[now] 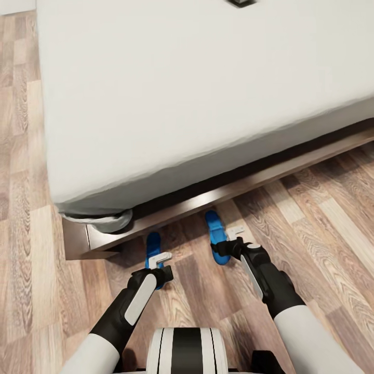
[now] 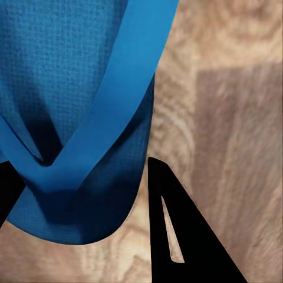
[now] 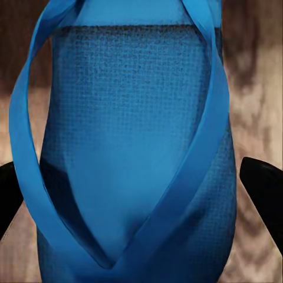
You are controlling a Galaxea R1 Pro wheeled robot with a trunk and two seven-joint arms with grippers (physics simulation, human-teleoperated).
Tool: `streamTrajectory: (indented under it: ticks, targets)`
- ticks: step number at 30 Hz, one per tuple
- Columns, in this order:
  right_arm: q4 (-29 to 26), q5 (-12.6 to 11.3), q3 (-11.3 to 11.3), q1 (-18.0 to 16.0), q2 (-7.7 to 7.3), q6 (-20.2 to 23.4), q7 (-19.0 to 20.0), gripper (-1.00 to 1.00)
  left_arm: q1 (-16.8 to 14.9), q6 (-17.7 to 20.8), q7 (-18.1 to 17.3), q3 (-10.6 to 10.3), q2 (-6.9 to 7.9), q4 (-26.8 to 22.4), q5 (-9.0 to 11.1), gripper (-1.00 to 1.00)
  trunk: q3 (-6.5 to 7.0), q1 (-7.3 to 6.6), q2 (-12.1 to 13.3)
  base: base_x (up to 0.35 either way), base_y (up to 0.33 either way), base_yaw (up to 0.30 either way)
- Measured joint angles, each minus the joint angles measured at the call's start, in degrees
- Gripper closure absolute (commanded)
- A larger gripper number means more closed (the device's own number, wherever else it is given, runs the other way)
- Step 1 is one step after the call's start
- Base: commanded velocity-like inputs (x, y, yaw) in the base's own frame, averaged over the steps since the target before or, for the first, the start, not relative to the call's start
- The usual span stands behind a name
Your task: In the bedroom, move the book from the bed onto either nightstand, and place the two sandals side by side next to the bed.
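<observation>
Two bright blue sandals lie on the wood floor beside the bed (image 1: 197, 83), apart from each other. The left sandal (image 1: 152, 247) (image 2: 71, 88) is by the bed's corner. My left gripper (image 1: 158, 263) (image 2: 82, 194) is closed in on its near end, with one dark finger (image 2: 177, 236) against the sole's edge and the other mostly hidden behind the sole. My right gripper (image 1: 229, 242) (image 3: 138, 177) stands open, its fingers (image 3: 262, 188) wide on either side of the right sandal (image 1: 215, 234) (image 3: 135, 147). The book (image 1: 241, 2) is a dark shape on the mattress, cut off by the picture's far edge.
The bed's dark wooden frame (image 1: 218, 195) runs along the floor just beyond the sandals, with a shadowed gap under the mattress. Plank floor (image 1: 322, 223) stretches to the right and also left of the bed's corner. My own base (image 1: 186, 350) is at the near edge.
</observation>
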Motion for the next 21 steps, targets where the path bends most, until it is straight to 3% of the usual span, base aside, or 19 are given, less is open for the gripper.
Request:
streamTrajectory:
  ticks: [14,21]
  targets:
    - [0.72,-0.02,0.63,0.32,0.57,0.08,0.0,1.0,0.01,0.4,-0.1,-0.04,0.01,0.06,0.11,1.0,0.0,0.0,0.0,0.0,0.0,0.196]
    - [0.85,0.03,0.64,0.56,0.62,0.0,-0.06,1.0,0.0,0.23,0.0,-0.08,-0.02,0.45,0.01,1.0,0.0,0.0,0.0,0.0,0.0,0.064]
